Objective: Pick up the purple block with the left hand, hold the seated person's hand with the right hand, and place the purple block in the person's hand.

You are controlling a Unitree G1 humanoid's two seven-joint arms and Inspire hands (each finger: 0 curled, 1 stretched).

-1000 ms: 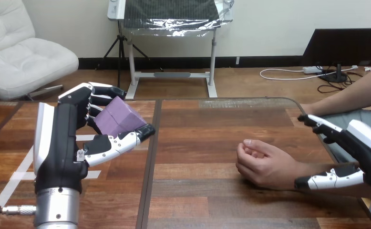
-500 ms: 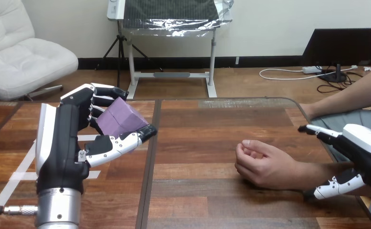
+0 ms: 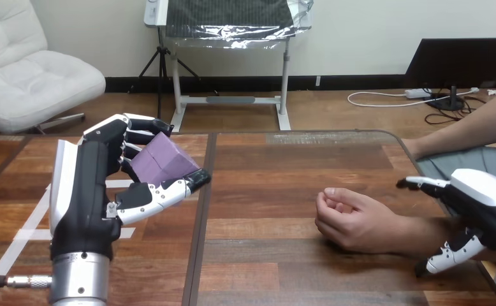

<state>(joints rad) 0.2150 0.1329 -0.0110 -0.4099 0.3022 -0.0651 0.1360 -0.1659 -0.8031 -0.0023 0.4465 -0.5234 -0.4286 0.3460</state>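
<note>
Purple block (image 3: 162, 162): matte, flat-faced, near-cubic, no evident long axis; tilted, one corner uppermost. It is raised above the wooden plank table (image 3: 284, 261) at the view's left, clamped between the curled fingers and thumb of the left hand (image 3: 89, 191). Right hand (image 3: 481, 207): fingers and thumb spread, straddling the person's forearm; contact cannot be determined. The person's hand (image 3: 350, 220) rests on the table, loosely curled.

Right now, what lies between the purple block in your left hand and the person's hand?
Head view: only bare table, crossed by a dark seam, separates the purple block in the left hand from the person's hand.
</note>
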